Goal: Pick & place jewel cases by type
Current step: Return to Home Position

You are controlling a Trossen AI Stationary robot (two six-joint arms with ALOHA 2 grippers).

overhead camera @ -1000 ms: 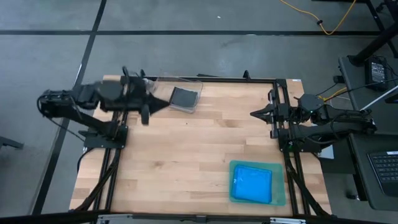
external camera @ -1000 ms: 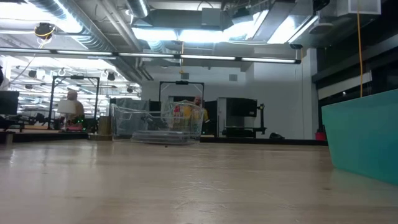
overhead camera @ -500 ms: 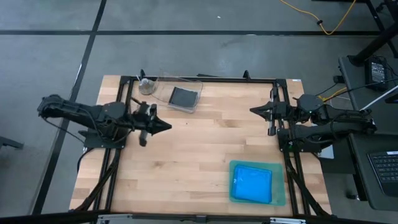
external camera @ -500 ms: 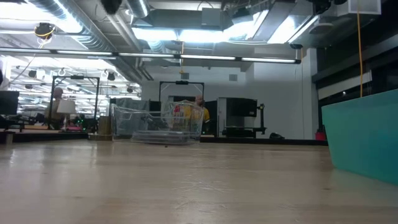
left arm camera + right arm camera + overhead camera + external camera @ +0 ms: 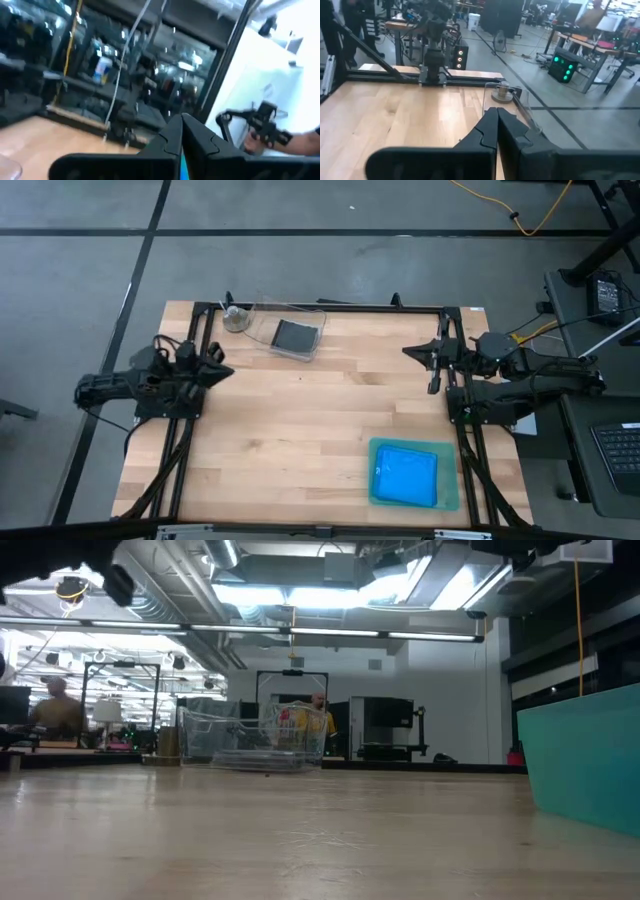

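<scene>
The wooden table [image 5: 300,430] is flanked by two dark arms. The left arm [image 5: 130,385] is held over the table's left edge, with the left gripper [image 5: 228,370] just inside that edge and pointing toward the middle. In the left wrist view its fingers [image 5: 167,140] are seen pressed together with nothing between them. The right arm [image 5: 530,375] is held at the right edge, and the right gripper [image 5: 408,354] points inward above the wood. Its fingers [image 5: 487,127] are likewise closed on nothing.

A green tray [image 5: 452,480] is set near the front right corner, and the bright blue jewel cases [image 5: 405,476] lie flat inside it. A clear tub [image 5: 262,320] stands at the far edge, left of centre, well apart from both grippers. A dark CD case [image 5: 295,335] is seen lying in it. From above it cannot be told how many cases are stacked there. A small round object [image 5: 237,318], possibly a fitting, sits just beside the tub's left end.
</scene>
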